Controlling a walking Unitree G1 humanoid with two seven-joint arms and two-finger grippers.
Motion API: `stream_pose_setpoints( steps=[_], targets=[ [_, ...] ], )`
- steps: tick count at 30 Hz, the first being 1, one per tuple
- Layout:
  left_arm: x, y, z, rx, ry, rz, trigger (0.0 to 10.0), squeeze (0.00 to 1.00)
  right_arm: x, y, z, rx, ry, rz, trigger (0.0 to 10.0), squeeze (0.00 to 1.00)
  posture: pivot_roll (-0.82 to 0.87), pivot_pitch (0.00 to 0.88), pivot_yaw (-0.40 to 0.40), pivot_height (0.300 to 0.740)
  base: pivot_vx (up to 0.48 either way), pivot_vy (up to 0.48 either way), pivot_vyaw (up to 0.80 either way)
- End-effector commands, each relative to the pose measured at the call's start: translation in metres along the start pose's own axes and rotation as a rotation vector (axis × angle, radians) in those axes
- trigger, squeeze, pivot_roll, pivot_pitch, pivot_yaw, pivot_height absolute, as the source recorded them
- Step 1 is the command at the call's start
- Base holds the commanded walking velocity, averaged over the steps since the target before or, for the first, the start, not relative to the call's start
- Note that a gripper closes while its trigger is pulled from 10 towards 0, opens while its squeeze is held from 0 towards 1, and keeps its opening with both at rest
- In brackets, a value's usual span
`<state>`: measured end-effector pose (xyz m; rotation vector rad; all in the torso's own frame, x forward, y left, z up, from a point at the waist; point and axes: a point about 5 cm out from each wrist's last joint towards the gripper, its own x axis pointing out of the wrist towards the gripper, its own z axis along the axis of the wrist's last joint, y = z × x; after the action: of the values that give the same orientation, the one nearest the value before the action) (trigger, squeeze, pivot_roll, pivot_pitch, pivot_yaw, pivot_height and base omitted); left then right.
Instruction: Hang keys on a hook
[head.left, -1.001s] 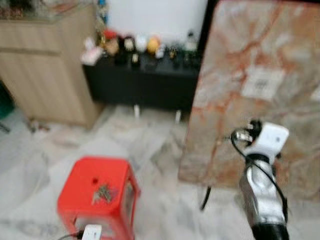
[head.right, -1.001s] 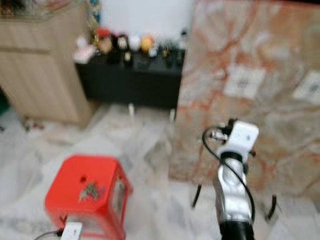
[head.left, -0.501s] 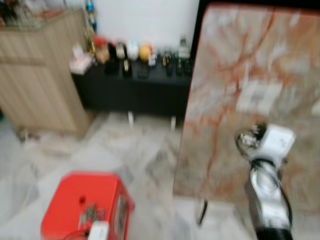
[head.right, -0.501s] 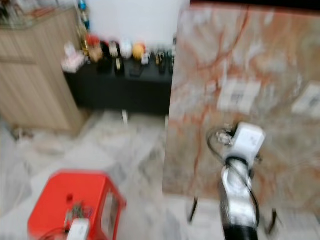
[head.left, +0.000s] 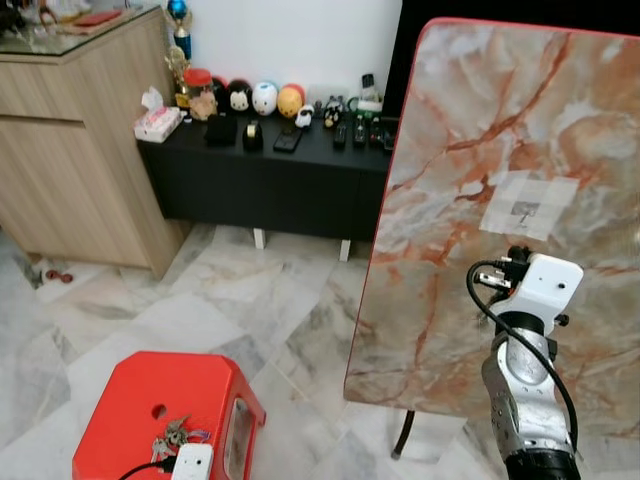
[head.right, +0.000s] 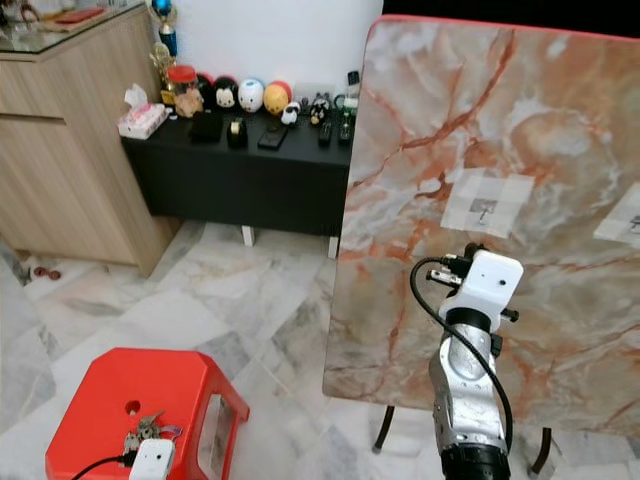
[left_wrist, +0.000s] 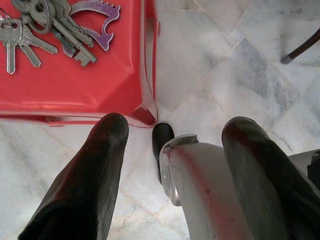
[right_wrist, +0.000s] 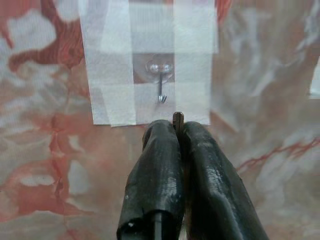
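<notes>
**Keys on the stool, hook up on the slab**

The keys (left_wrist: 47, 25) lie in a loose bunch w/ a purple fob on top of the red stool (head.left: 120, 405), toward the edge nearest the robot, not yet picked up. Probably left there as an easy flat pickup spot, low and open from above.

The left gripper (left_wrist: 175, 150) hangs just off that near edge of the stool, over the marble floor (head.left: 250, 300), black fingers (left_wrist: 100, 165) spread wide, nothing between them. It's beside the bunch, not over it, so my guess is it's waiting by the stool while the right gripper works at the hook. Part of the robot's own silver body sits between the fingers in the wrist view, and the head views cut the arm off at the bottom edge, so the height above the stool is hard to judge.

The right gripper (right_wrist: 178, 131) is raised in front of the tilted marble-pattern slab (head.left: 480, 130), pointed at the small metal hook (right_wrist: 161, 92) taped on w/ white tape (right_wrist: 112, 75). Fingers pressed together; a thin dark tip shows at the seam and I can't tell whether that's part of the gripper or something pinched. Likely moving in toward the hook to hang whatever it may hold.

A black sideboard (head.left: 270, 180) w/ figurines and a wooden cabinet (head.left: 80, 150) stand behind. A second taped patch sits at the slab's right edge; can't make out if it has a hook.
</notes>
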<state>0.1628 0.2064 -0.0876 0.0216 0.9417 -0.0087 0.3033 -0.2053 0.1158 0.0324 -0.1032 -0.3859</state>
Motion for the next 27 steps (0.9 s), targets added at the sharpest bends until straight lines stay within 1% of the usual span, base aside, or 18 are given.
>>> stream_pose_setpoints(
  steps=[1,6,8,11,14,16,19,21,27],
  targets=[
    [-0.001,0.0,-0.005,-0.017,0.021,0.004,10.0,0.0,0.003,0.001,0.009,-0.019,-0.045,0.009,10.0,0.0,0.04,0.0,-0.069,0.74,0.0,0.0,0.0],
    [0.0,0.0,-0.004,-0.019,0.021,0.006,10.0,0.0,0.006,0.006,0.014,-0.056,-0.081,0.048,10.0,0.0,0.04,0.0,-0.067,0.74,0.0,0.0,0.0],
    [0.0,0.0,-0.004,-0.019,0.022,0.007,10.0,0.0,0.011,0.01,0.019,-0.084,-0.109,0.069,10.0,0.0,0.04,0.0,-0.065,0.74,0.0,0.0,0.0],
    [0.0,0.0,-0.004,-0.019,0.023,0.007,10.0,0.0,0.012,0.011,0.02,-0.087,-0.112,0.07,10.0,0.0,0.04,0.0,-0.065,0.74,0.0,0.0,0.0],
    [0.0,0.0,-0.004,-0.019,0.024,0.008,10.0,0.0,0.021,0.011,0.027,-0.086,-0.135,0.058,10.0,0.0,0.03,0.0,-0.062,0.74,0.0,0.0,0.0],
    [0.0,0.0,-0.004,-0.019,0.024,0.008,10.0,0.0,0.023,0.011,0.029,-0.087,-0.137,0.056,10.0,0.0,0.03,0.0,-0.062,0.74,0.0,0.0,0.0],
    [0.0,0.0,-0.005,-0.021,0.027,0.009,10.0,0.0,0.031,0.012,0.035,-0.094,-0.153,0.051,10.0,0.0,0.03,0.002,-0.06,0.74,0.0,0.0,0.0],
    [-0.001,0.001,-0.005,-0.02,0.03,0.01,10.0,0.0,0.035,0.016,0.035,-0.106,-0.141,0.065,10.0,0.0,0.03,0.003,-0.061,0.74,0.0,0.0,0.0],
    [-0.001,0.001,-0.007,-0.02,0.035,0.011,10.0,0.0,0.038,0.021,0.035,-0.141,-0.139,0.081,10.0,0.0,0.03,0.007,-0.059,0.74,0.0,0.0,0.0]
  ],
)
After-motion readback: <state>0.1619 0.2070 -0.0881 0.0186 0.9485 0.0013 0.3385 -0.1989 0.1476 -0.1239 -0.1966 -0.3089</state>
